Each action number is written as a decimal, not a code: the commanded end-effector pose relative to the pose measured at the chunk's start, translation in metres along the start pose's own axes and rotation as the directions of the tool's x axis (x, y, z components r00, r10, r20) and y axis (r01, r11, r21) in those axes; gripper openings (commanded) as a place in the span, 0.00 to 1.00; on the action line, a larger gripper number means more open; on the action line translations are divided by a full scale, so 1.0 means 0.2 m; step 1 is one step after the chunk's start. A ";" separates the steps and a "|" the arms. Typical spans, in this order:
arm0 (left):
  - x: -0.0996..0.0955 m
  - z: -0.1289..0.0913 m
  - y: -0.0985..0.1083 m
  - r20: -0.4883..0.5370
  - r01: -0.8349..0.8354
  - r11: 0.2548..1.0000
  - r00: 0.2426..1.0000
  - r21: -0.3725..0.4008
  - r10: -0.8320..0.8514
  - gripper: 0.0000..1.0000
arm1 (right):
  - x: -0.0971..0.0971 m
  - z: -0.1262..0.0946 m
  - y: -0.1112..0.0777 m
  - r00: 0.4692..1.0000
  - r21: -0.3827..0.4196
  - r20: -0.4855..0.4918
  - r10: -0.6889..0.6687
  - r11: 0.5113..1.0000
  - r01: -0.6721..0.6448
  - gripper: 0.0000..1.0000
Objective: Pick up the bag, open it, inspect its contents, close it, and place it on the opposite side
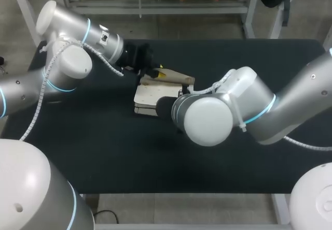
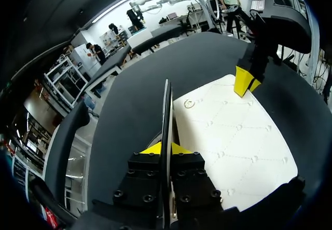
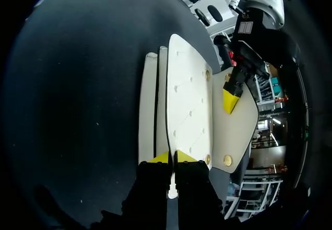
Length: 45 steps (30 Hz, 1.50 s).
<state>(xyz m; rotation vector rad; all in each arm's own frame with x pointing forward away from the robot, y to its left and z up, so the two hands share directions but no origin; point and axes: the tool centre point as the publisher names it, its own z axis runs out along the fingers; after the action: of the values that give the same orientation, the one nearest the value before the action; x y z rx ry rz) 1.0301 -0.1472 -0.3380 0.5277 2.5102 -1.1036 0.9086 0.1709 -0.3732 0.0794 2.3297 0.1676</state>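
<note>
The white quilted bag (image 1: 150, 97) lies at the middle of the black table, its flap (image 1: 176, 77) raised and showing a tan inside. My left gripper (image 1: 157, 72) is shut on the flap's far edge; in the left wrist view that flap (image 2: 167, 110) runs edge-on between its fingers (image 2: 166, 148). My right gripper (image 3: 171, 157) is shut on the edge of the bag's white front panel (image 3: 187, 95), with the bag's body (image 3: 149, 110) beside it. In the head view my right arm's wrist hides this gripper. Each wrist view shows the other arm's yellow tips (image 2: 244, 82) (image 3: 230, 100).
The black table (image 1: 104, 152) spreads wide on both sides of the bag. My right arm's big wrist joint (image 1: 207, 118) hangs over the table just in front of the bag. Metal snaps (image 3: 227, 160) dot the flap's inner face.
</note>
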 end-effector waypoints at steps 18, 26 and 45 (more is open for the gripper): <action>0.11 -0.01 0.01 0.120 -0.105 0.994 0.988 0.021 0.102 0.77 | 0.02 0.01 -0.01 0.999 -0.008 0.036 0.001 1.000 -0.001 0.00; 0.06 -0.08 -0.02 0.146 -0.108 0.994 0.984 0.033 0.102 0.53 | 0.02 0.01 -0.01 0.999 -0.008 0.036 0.001 1.000 -0.001 0.00; 0.11 -0.09 -0.05 0.176 -0.207 0.978 0.964 0.014 0.201 0.00 | 0.02 0.01 -0.01 0.999 -0.008 0.036 0.001 1.000 -0.001 0.00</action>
<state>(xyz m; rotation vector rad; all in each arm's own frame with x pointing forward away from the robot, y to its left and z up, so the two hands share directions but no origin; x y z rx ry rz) 1.0070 -0.1361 -0.3276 0.6579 2.2491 -1.0598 0.9089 0.1723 -0.3731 0.0830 2.3211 0.1617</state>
